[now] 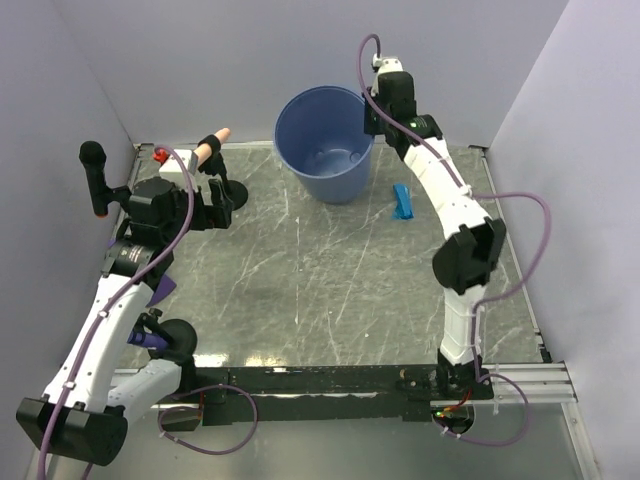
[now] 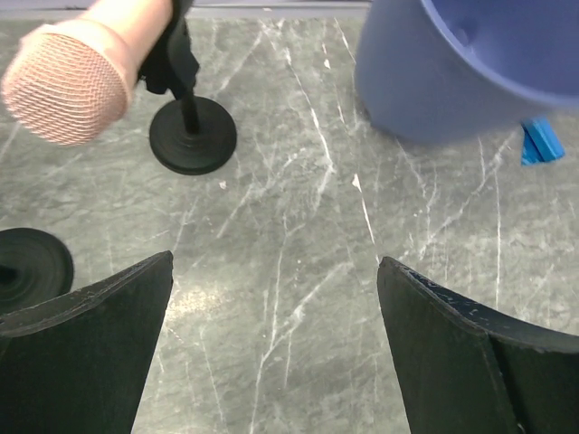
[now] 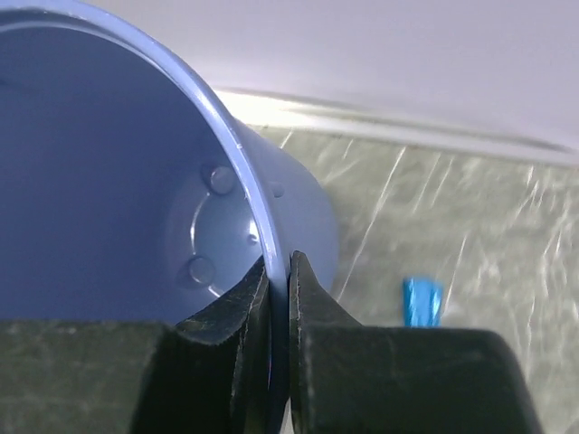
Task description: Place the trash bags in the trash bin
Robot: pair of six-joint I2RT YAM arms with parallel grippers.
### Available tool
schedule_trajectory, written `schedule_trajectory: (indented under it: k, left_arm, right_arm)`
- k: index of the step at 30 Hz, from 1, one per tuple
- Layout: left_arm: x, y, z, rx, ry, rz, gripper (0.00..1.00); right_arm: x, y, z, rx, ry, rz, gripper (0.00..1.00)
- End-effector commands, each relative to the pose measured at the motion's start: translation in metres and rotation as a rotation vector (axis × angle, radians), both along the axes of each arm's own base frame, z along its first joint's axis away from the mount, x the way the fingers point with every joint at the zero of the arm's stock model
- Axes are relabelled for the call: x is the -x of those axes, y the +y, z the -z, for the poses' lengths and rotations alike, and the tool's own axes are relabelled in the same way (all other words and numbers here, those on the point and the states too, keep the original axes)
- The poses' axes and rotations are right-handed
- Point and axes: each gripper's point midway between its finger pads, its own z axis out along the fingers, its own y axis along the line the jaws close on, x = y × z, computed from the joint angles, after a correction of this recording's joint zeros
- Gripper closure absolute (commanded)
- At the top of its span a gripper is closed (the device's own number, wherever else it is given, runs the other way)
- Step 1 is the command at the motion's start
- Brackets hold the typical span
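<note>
**Right jaws pinch bin rim; lone bag packet on table just lower right of bin**

Grey marbled table (image 1: 300, 290) fills the middle of the top view. The trash bin (image 1: 322, 140) stands at upper centre, tilted, mouth open; what shows of its floor looks bare, so by my read nothing is binned yet.

The right gripper (image 3: 279, 271) is at the bin's right-hand rim. The wrist view shows both jaws closed tight on the thin wall, one inside and one outside. It grips the bin, not a bag.

The left gripper (image 2: 276, 262) is spread wide and holds nothing. It hovers at mid left of the top view, beside a pink microphone (image 2: 68, 77) and a round black stand base (image 2: 192, 136).

One small trash bag packet (image 1: 402, 201) lies flat on the table, right of centre in the top view. It is just lower right of the bin's base, near it but not touching. Its long axis runs roughly top to bottom of the frame, with a slight tilt.

Key relation: the packet sits below the right gripper in frame, close beside the right forearm and well apart from the left gripper. Right arm is nearer; it would likely need to release the rim and come back down-frame to reach it
</note>
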Motion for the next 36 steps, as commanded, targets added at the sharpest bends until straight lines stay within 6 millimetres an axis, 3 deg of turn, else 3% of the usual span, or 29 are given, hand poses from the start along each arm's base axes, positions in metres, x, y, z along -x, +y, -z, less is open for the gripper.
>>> schedule_trajectory:
  k: [1,5,10,12,18,21,22,23,25,29,32,36]
  left_arm:
    - [-0.004,-0.008,-0.017,0.027,-0.031,0.044,0.01]
    - [-0.005,-0.015,-0.014,0.034,-0.008,0.076,0.01]
    - [-0.009,-0.018,-0.013,0.054,-0.003,0.087,0.01]
    - [-0.011,-0.018,-0.01,0.064,0.003,0.085,0.01]
    - [-0.012,-0.026,-0.001,0.109,0.033,0.113,0.01]
    - [-0.011,-0.032,0.0,0.127,0.04,0.147,0.01]
    - [-0.01,-0.034,0.0,0.126,0.035,0.157,0.01]
    - [-0.008,-0.036,0.001,0.122,0.035,0.178,0.01]
    - [-0.006,-0.038,0.001,0.118,0.018,0.196,0.01]
    - [-0.005,-0.037,0.011,0.117,0.025,0.197,0.01]
    - [-0.005,-0.037,0.021,0.12,0.05,0.189,0.01]
    - [-0.002,-0.038,0.027,0.119,0.074,0.197,0.01]
  right_arm:
    - [-0.038,0.015,-0.052,-0.099,-0.17,-0.021,1.0]
    - [-0.056,0.008,-0.037,-0.12,-0.149,-0.009,0.98]
    - [-0.061,-0.001,-0.031,-0.186,-0.118,-0.019,0.59]
    - [-0.059,-0.004,-0.04,-0.205,-0.13,-0.018,0.51]
    - [-0.054,-0.017,-0.081,-0.19,-0.233,-0.013,0.41]
    - [-0.045,-0.045,-0.099,-0.162,-0.264,0.062,0.36]
    - [-0.04,-0.058,-0.093,-0.144,-0.241,0.094,0.34]
    - [-0.034,-0.073,-0.087,-0.13,-0.214,0.139,0.32]
    - [-0.02,-0.1,-0.042,-0.076,-0.094,0.155,0.28]
    - [0.018,-0.145,0.049,0.041,0.117,0.151,0.32]
    - [0.044,-0.143,0.118,0.069,0.303,0.012,0.32]
    - [0.06,-0.129,0.166,0.039,0.413,-0.076,0.32]
